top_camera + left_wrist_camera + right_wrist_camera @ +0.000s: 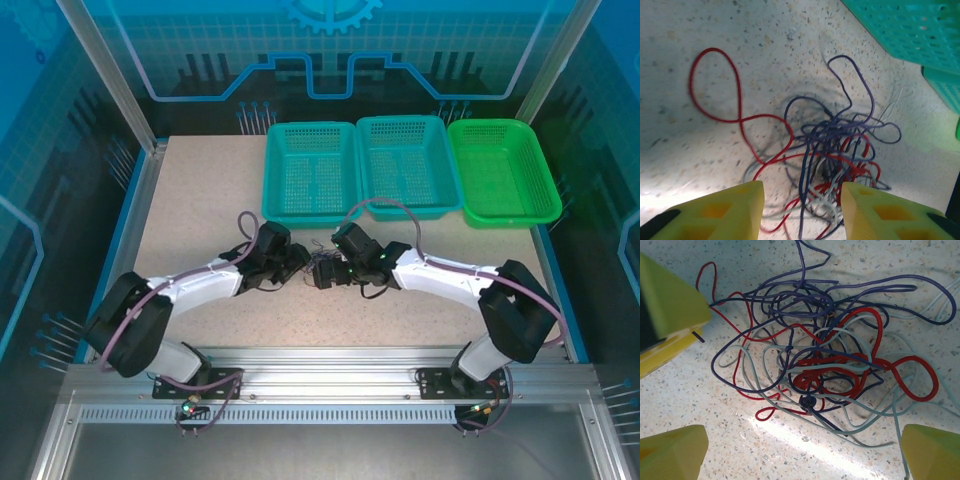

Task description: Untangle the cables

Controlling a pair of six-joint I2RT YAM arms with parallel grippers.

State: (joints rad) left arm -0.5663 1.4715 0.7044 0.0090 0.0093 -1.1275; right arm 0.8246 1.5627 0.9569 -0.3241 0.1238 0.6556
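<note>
top external: cables (320,262) lie between left claw (801,186) and right claw (801,435), left half open and closing, right open, both empty.

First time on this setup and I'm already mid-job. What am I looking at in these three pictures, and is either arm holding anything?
You have two robot arms bolted at the near edge of a table. The overhead picture looks down from behind them, with the left arm on the left, the right arm on the right, and their tips nearly meeting mid-table. The other two pictures come from a camera on each wrist. The yellow wedges at the bottom of each are that arm's own fingers. The left end effector is half open and closing, and the right end effector is open, both poised over a knot of thin cables in red, dark blue and pale colours, lying on the table. Nothing is held. Beyond the knot sit two teal baskets and a green basket.
</note>
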